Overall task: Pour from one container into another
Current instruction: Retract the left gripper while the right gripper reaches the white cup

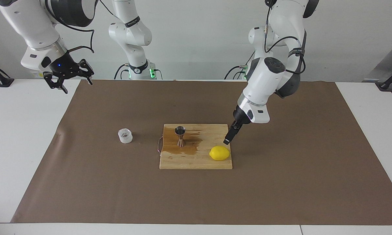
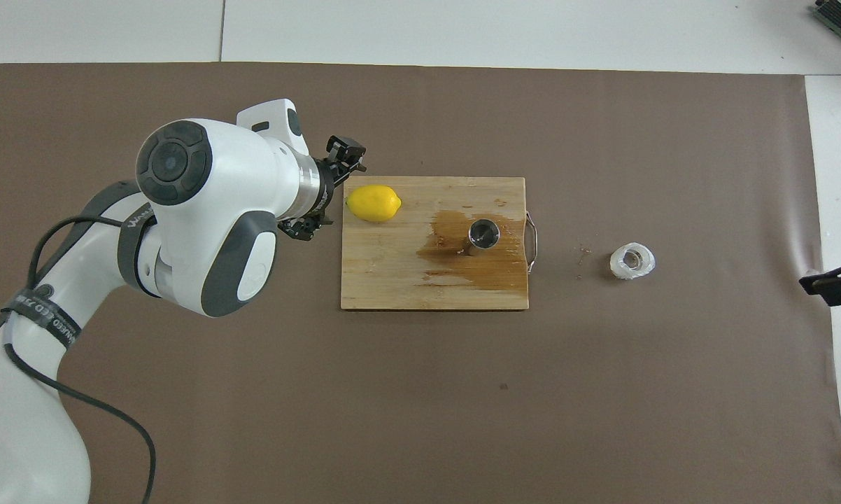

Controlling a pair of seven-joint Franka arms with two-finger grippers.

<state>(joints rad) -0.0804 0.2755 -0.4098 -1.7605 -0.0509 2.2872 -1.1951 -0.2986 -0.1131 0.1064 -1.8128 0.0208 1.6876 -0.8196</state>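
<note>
The clear squat cup stands on the brown mat, off the board toward the right arm's end. The steel jigger stands upright on the wooden board, in a wet brown stain. My left gripper is open and holds nothing. It hangs over the board's edge toward the left arm's end, beside the lemon and well away from the jigger. My right gripper is open and empty, raised over the mat's edge at the right arm's end.
A yellow lemon lies on the board's corner, close under the left gripper. The board has a thin metal handle on its cup-side edge. The brown mat covers most of the white table.
</note>
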